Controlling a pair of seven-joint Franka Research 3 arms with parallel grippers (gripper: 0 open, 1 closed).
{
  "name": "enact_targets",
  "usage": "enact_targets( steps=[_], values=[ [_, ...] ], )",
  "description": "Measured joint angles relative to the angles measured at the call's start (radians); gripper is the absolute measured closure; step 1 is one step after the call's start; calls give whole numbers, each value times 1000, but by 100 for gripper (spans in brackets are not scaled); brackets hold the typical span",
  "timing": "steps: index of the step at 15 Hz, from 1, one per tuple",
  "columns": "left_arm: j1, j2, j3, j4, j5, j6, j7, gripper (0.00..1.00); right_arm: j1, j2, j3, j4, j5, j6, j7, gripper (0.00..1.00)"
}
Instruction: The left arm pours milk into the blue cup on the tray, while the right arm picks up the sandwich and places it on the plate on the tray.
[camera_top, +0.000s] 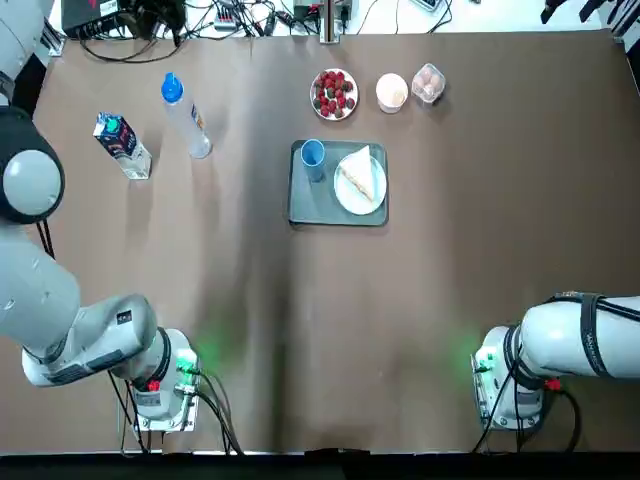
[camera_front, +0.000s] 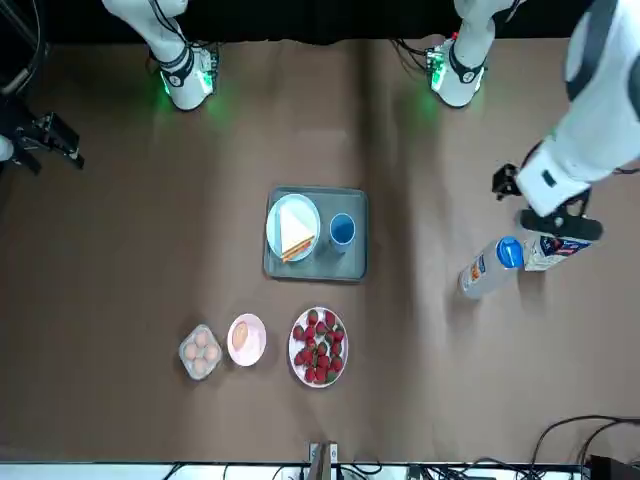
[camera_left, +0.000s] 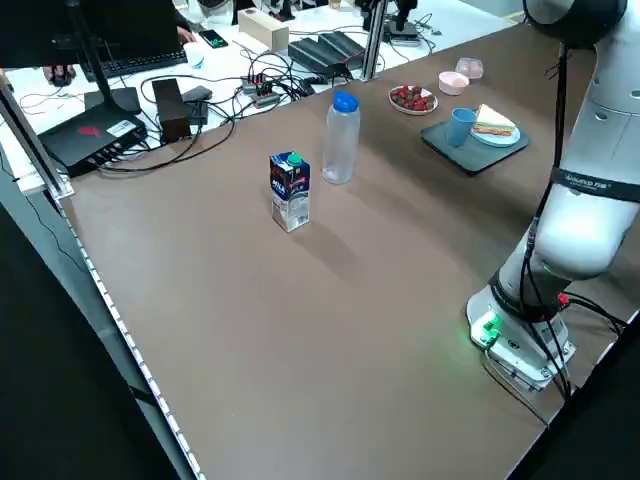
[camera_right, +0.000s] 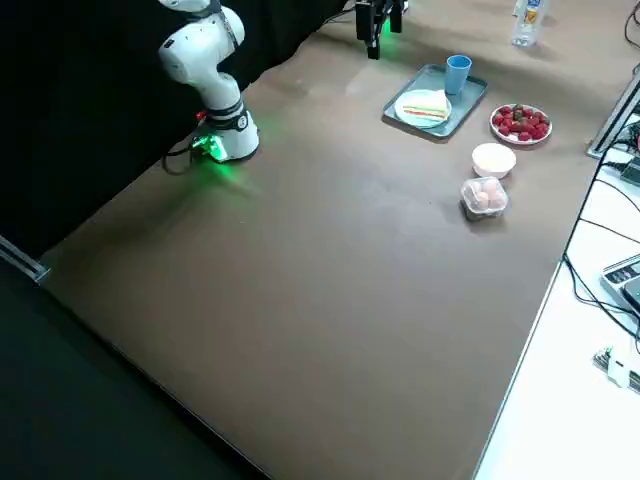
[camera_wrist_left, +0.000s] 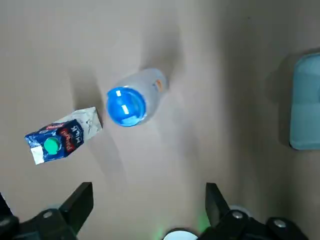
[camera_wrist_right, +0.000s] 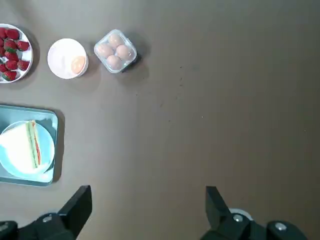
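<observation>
The milk (camera_top: 122, 146) stands upright at the table's far left, teal cap on top, also seen in the left wrist view (camera_wrist_left: 62, 140). High above it hangs my left gripper (camera_wrist_left: 147, 200), open and holding nothing. The grey-blue tray (camera_top: 308, 205) lies in the middle of the table. On it stand the blue cup (camera_top: 313, 157) and the white plate (camera_top: 350, 197). The sandwich (camera_top: 360, 175) lies on that plate, its filling edge showing in the right wrist view (camera_wrist_right: 33, 144). My right gripper (camera_wrist_right: 147, 200) is open and empty, high over bare table to the right of the tray.
A clear bottle with a blue cap (camera_top: 185, 115) stands just right of the milk. Behind the tray are a dish of red berries (camera_top: 334, 94), a small white bowl (camera_top: 391, 91) and a clear box of eggs (camera_top: 428, 83). Cables and equipment line the far edge.
</observation>
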Motion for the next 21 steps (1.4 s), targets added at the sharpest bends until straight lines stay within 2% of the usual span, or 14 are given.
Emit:
enact_targets(
  steps=[4, 8, 10, 11, 12, 15, 16, 18, 21],
  values=[
    [69, 1, 1, 0, -11, 1, -3, 1, -1, 0, -1, 0, -1, -1, 0, 0],
    [58, 1, 2, 0, -11, 28, -41, 1, -1, 0, -1, 0, -24, -2, 0, 0],
    [27, 0, 30, 0, -11, 30, -81, 1, 0, 0, 0, 0, -36, -3, 0, 0],
    [-9, -2, 72, 1, -16, 30, -87, 1, 0, 0, 0, 0, -38, -4, 0, 0],
    [-66, -6, 143, 3, -37, 30, -88, 1, 0, 0, 0, 0, -39, -4, 0, 0],
    [-309, -46, 460, 6, -161, 19, -81, 1, 0, 0, 0, 0, -39, -4, 0, 0],
    [-361, -67, 532, 4, -190, 10, -74, 1, 0, 0, 0, 0, -40, -4, 0, 0],
    [-390, -117, 580, -26, -210, 3, -63, 1, 0, 0, 0, 0, -40, -4, 0, 0],
    [-391, -193, 583, -129, -214, 50, -52, 1, 0, 0, 0, 0, -40, -4, 0, 0]
  ],
)
